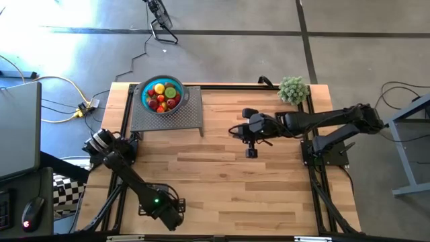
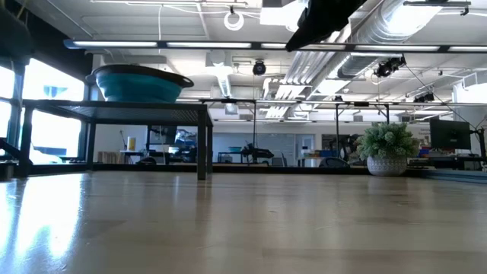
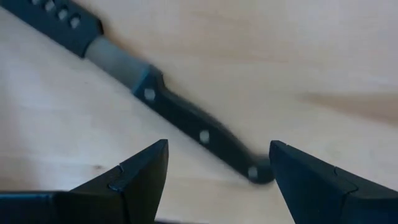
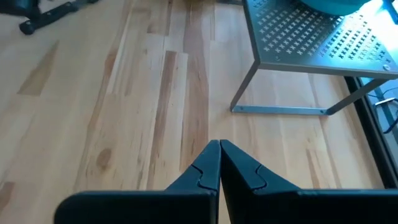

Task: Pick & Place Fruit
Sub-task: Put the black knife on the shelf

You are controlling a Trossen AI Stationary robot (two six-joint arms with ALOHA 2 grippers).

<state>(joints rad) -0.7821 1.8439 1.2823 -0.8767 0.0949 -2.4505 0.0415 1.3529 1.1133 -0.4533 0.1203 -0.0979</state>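
Observation:
Several small fruits (image 1: 163, 97), red, orange, yellow and green, lie in a teal bowl (image 1: 144, 95) on a grey perforated stand (image 1: 189, 115) at the table's far left. My left gripper (image 3: 217, 168) points down near the table's left edge, open. A black-handled knife (image 3: 186, 118) lies flat on the wood below it, its handle end (image 3: 258, 173) between the fingers and apart from them. My right gripper (image 4: 219, 150) hangs shut above the table's middle, slanting down toward the stand, with nothing in it.
A fuzzy green plant ball (image 1: 293, 89) in a pot stands at the far right corner. The stand's legs (image 4: 244, 93) rise from the wood in front of my right gripper. Bare wood (image 1: 222, 188) fills the near half. A black frame (image 1: 316, 168) runs along the table's sides.

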